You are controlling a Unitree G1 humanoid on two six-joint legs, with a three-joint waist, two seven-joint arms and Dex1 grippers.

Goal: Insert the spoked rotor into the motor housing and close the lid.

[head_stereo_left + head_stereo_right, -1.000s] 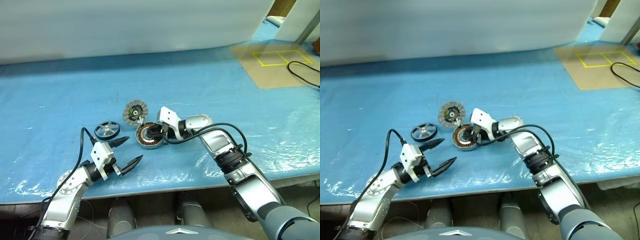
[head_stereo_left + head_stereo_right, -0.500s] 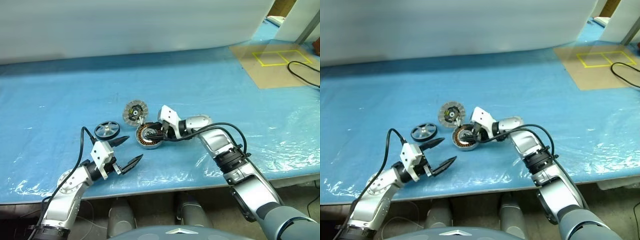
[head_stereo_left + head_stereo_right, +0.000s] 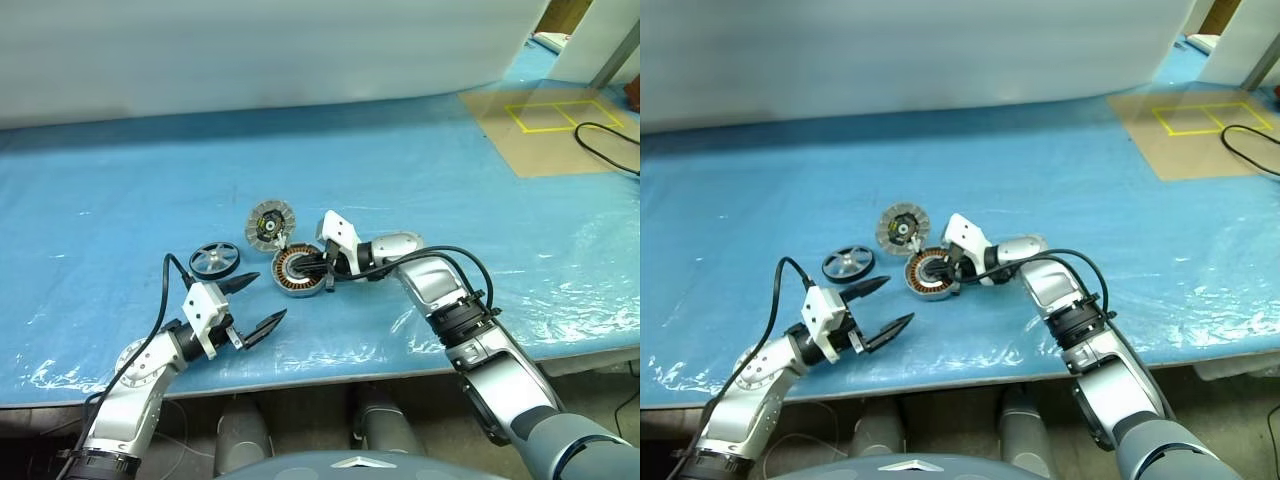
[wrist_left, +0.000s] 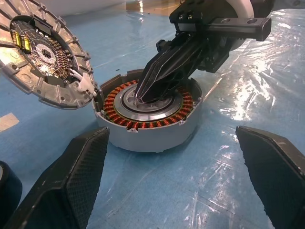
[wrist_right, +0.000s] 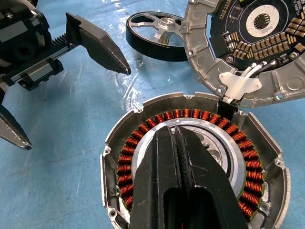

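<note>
The right tool (image 5: pixel 183 157) has just snapped shut, empty, over the ring's (image 5: pixel 143 114) middle, while the left tool (image 3: pixel 252 305) waits wide open, so the wheel (image 3: pixel 214 259) still lies outside on the counter (image 3: pixel 420 180).

Silver-grey jointed arms with black cables end in white wrist blocks and ridged black claw fingers (image 5: pixel 102 47).

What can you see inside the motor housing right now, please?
Inside the motor housing: a ring of copper windings and the shut right gripper pressed into the silver centre. The gripper hides the central hole.
</note>
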